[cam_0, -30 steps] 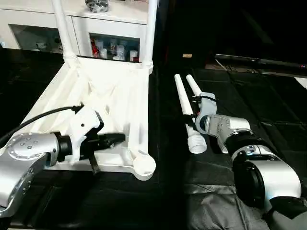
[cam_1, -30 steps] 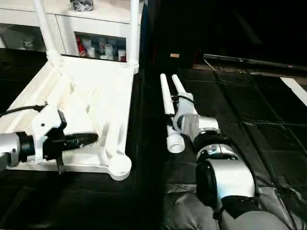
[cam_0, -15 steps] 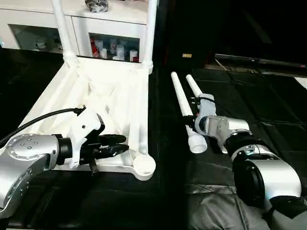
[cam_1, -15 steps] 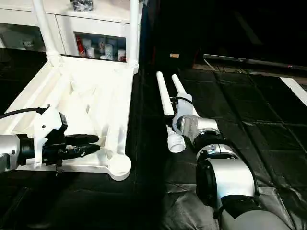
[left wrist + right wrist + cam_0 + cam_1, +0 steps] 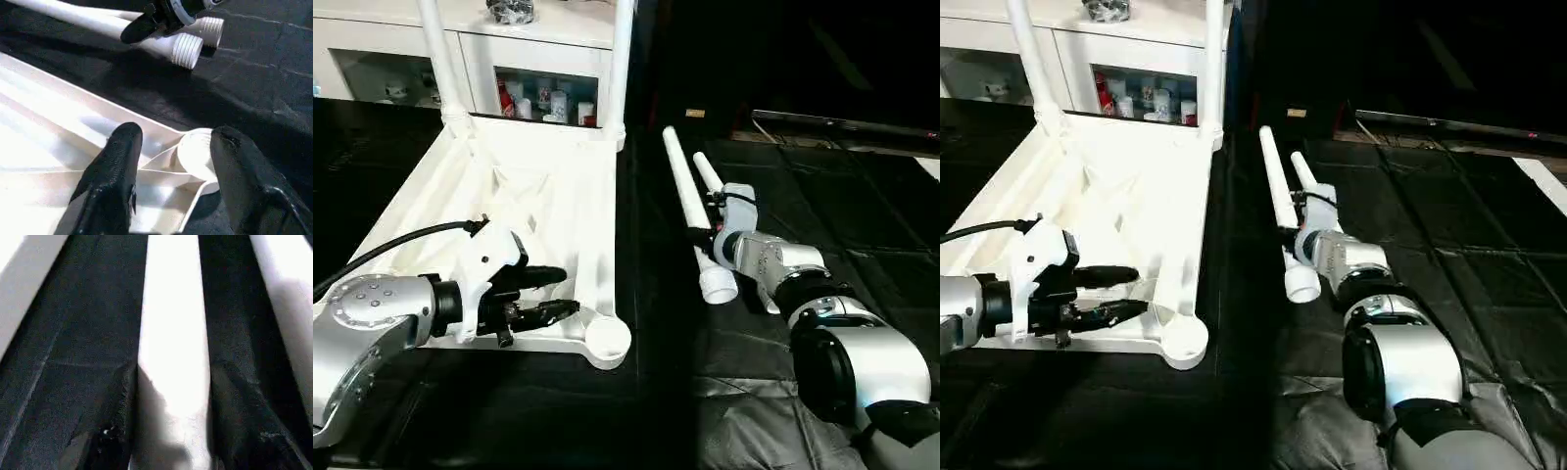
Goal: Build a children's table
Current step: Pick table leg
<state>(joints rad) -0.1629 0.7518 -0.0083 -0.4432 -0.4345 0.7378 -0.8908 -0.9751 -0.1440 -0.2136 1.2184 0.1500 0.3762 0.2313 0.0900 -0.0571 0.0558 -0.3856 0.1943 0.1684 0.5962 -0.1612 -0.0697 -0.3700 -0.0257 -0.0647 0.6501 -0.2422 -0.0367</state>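
Observation:
The children's table lies upside down: its white ribbed top (image 5: 538, 196) rests on the black mat, with two legs (image 5: 435, 59) (image 5: 620, 59) standing upright in the far corners. My left gripper (image 5: 566, 291) is open just above the near edge, beside the empty near right corner socket (image 5: 607, 338). The left wrist view shows its black fingers (image 5: 115, 166) spread with that socket (image 5: 195, 149) between them. To the right, my right gripper (image 5: 710, 233) is shut on a loose leg (image 5: 685, 191), one finger (image 5: 115, 396) on each side. A second loose leg (image 5: 707, 174) lies beside it.
A white cabinet with glass doors (image 5: 538, 59) stands right behind the table top. A black quilted mat (image 5: 862, 215) covers the floor. A dark flat object (image 5: 842, 122) lies at the back right. A black cable (image 5: 401, 240) runs over my left forearm.
My left gripper has gone from shut to open above the table's near edge. The right gripper has closed on the loose leg, whose thin end has swung away from its neighbour.

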